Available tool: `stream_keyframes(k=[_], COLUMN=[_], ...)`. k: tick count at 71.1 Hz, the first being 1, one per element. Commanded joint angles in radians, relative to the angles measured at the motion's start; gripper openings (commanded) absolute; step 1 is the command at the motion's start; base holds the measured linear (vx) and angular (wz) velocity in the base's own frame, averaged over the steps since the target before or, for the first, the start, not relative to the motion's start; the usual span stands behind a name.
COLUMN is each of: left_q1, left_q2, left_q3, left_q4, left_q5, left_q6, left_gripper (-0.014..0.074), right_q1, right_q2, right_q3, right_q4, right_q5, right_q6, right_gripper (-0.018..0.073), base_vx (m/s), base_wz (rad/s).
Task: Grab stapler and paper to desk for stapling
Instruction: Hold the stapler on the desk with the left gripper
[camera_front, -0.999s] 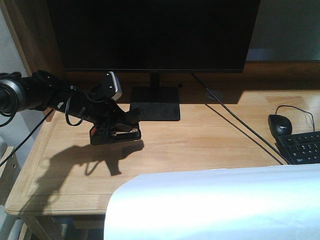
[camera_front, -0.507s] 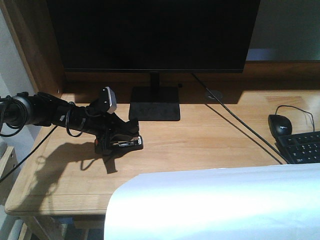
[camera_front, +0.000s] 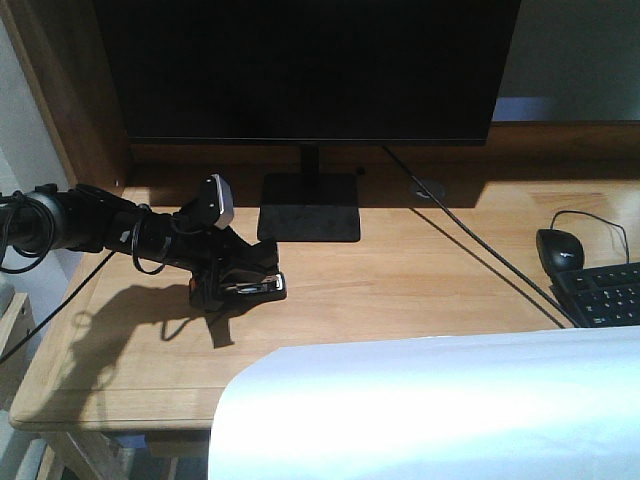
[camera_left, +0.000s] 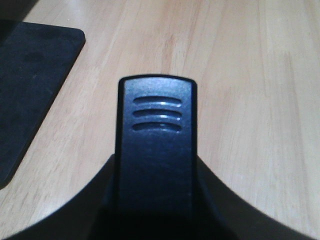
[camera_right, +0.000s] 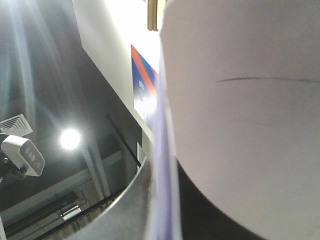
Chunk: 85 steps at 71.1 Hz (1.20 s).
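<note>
**Front view.** Left of centre, low over the desk (camera_front: 420, 270): the left gripper (camera_front: 240, 268), at the end of a dark arm reaching in from the left edge, pressed together on the stapler (camera_front: 262, 287). Stapler roughly level, orange-red patch at its left end, bright metal toward its right end, just in front of and left of the monitor base (camera_front: 310, 206). Shadow of arm and stapler on the wood below. Resting on the board or hanging just above it: cannot tell.

Upper half of the frame: black monitor (camera_front: 310, 65), screen dark. Right edge: black mouse (camera_front: 560, 247), with the corner of a black keyboard (camera_front: 605, 295) below it. Between monitor and keyboard: a dark cable (camera_front: 480, 250) running diagonally across the wood.

Bottom of the frame: the paper (camera_front: 430, 405), plain white, left edge curled, filling the foreground from lower centre to lower right and hiding the near rim of the desk there. Well apart from the stapler. Lying on the desk or held above it: not clear from this view.

**Left wrist view.** Centre: dark top of the stapler, three short grooves near its far end, flanked at the bottom of the frame by the dark fingers (camera_left: 75, 210). Behind: pale wood grain. Upper left: a corner of the monitor base.

**Right wrist view.** Lower centre: the right gripper (camera_right: 162, 172), closed on the edge of the paper, the sheets edge-on in the narrow gap. Right half of the frame: white sheet surface. Left half: ceiling with a bright lamp (camera_right: 70, 138).
</note>
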Motion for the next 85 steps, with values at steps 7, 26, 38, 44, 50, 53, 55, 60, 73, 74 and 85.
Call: stream_keyframes(k=[7,26,38,44,50,53,55,60,73,74,85], left_q1=[-0.017,-0.022,-0.022,-0.022,-0.020,-0.019,-0.019,-0.018,-0.018,-0.018,-0.018], left_q2=[-0.066,-0.068,-0.079,-0.098,-0.120,-0.134,-0.145,-0.168,-0.203,-0.203,-0.201], left_q3=[-0.032,-0.032,-0.032,-0.032,-0.032,-0.032,-0.032,-0.032,-0.032,-0.032,-0.032], left_q4=[0.020,0.024,0.029,0.033,0.035,0.035,0.035,0.050,0.104,0.109,0.182], left_q5=[-0.010,-0.034,-0.035,-0.035,-0.030,-0.024,-0.023,-0.020,-0.016,-0.015,-0.014], left_q6=[-0.040,-0.066,-0.103,-0.103,-0.103,-0.103,-0.103,-0.110,-0.212,-0.224,-0.312], left_gripper=[0.0177,0.0396,0.0536,0.0563,0.0559,0.0552,0.0547,0.0516,0.0348,0.0328,0.0104], right_q1=[-0.001,-0.001,-0.001,-0.001,-0.001,-0.001,-0.001,-0.001,-0.001,-0.001,-0.001], right_q2=[0.011,0.011,0.011,0.011,0.011,0.011,0.011,0.011,0.011,0.011,0.011], right_q3=[0.003,0.003,0.003,0.003,0.003,0.003,0.003,0.003,0.003,0.003,0.003], right_q4=[0.025,0.025,0.025,0.025,0.025,0.025,0.025,0.025,0.025,0.025,0.025], right_q5=[-0.036,-0.036,-0.036,-0.036,-0.036,-0.036,-0.036,-0.036,-0.036,-0.036,-0.036], right_q6=[-0.013,-0.013,-0.013,-0.013,-0.013,-0.013,-0.013,-0.013,-0.013,-0.013,-0.013], right_gripper=[-0.0008,-0.0008,-0.0008,-0.0008,-0.0008,-0.0008,-0.0008,-0.0008,-0.0008,-0.0008,-0.0008], base_vx=[0.00,0.00,0.00,0.00,0.00,0.00,0.00,0.00,0.00,0.00,0.00], base_wz=[0.00,0.00,0.00,0.00,0.00,0.00,0.00,0.00,0.00,0.00,0.00])
